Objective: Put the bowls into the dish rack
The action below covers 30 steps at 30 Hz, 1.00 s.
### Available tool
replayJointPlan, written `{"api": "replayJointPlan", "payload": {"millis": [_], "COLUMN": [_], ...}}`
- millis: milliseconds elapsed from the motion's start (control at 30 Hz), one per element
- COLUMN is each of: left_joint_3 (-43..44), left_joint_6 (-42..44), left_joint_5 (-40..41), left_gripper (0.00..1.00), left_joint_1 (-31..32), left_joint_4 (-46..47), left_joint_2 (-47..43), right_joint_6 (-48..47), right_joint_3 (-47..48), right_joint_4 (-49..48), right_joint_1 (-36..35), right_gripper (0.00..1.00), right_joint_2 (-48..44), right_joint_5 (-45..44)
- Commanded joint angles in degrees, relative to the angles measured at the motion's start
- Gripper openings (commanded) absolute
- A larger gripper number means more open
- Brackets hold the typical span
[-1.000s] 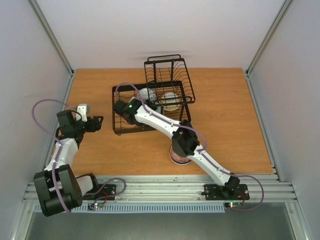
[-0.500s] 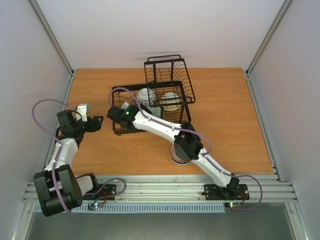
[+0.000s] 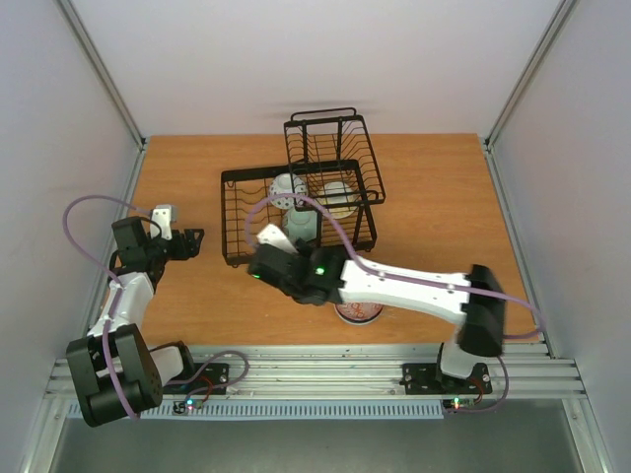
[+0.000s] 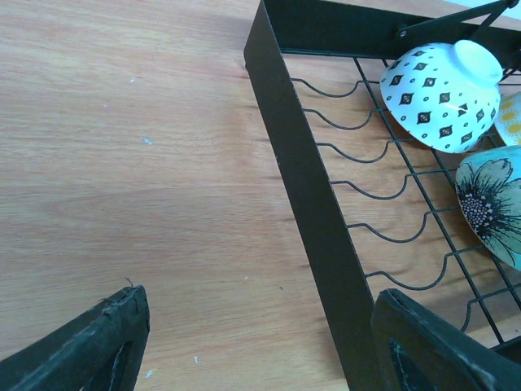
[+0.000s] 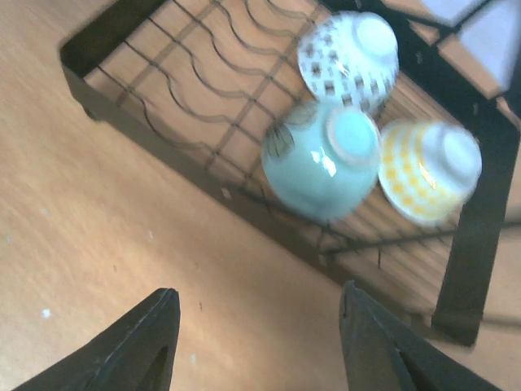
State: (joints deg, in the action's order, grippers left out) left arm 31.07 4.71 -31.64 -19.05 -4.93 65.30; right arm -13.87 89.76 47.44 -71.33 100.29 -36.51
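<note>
The black wire dish rack [image 3: 246,212] stands at mid-table, its raised basket [image 3: 335,138] behind. Three bowls lie upside down in the lower basket: a white patterned bowl [image 3: 289,187] [image 4: 444,94] [image 5: 350,57], a pale green bowl [image 3: 303,225] [image 4: 496,204] [image 5: 321,163] and a yellow-checked cream bowl [image 3: 338,197] [image 5: 427,171]. Another bowl [image 3: 360,313] sits on the table, partly under my right arm. My right gripper [image 3: 258,268] [image 5: 256,342] is open and empty, over the table just in front of the rack. My left gripper [image 3: 192,241] [image 4: 260,350] is open and empty, left of the rack.
The rack's black left band [image 4: 309,187] runs between my left gripper's fingers and the bowls. The rack's near rim [image 5: 203,175] lies ahead of my right gripper. The orange table [image 3: 444,227] is walled by white panels on three sides.
My right arm has drawn back from over the rack's left part to the table in front of it. The pale green bowl now shows in the rack. The left arm has not moved.
</note>
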Motion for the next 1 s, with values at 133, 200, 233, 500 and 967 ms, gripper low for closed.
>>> {"api": "replayJointPlan", "payload": {"millis": [133, 200, 233, 500, 967], "left_joint_3": [0.99, 1.09, 1.17, 1.30, 1.26], "left_joint_6": [0.73, 1.12, 1.30, 2.39, 2.94], "left_joint_5": [-3.99, -5.98, -6.80, -10.03, -11.91], "left_gripper": [0.76, 0.76, 0.76, 0.76, 0.76], "left_joint_1": [-0.43, -0.39, -0.39, -0.36, -0.38], "left_joint_4": [1.26, 0.91, 0.68, -0.15, -0.20], "left_joint_2": [-1.60, -1.35, -1.21, -0.68, -0.31], "right_joint_6": [24.50, 28.82, 30.14, 30.89, 29.67], "right_joint_3": [-21.29, -24.70, -26.43, -36.61, -41.95], "right_joint_4": [6.72, 10.37, 11.56, 10.48, 5.06], "right_joint_1": [1.40, 3.08, 4.24, 13.09, 16.39], "right_gripper": [0.51, 0.48, 0.47, 0.42, 0.31], "right_joint_2": [-22.87, -25.77, -26.92, -32.73, -29.99], "right_joint_5": [-1.78, -1.10, -0.09, 8.95, 13.92]}}
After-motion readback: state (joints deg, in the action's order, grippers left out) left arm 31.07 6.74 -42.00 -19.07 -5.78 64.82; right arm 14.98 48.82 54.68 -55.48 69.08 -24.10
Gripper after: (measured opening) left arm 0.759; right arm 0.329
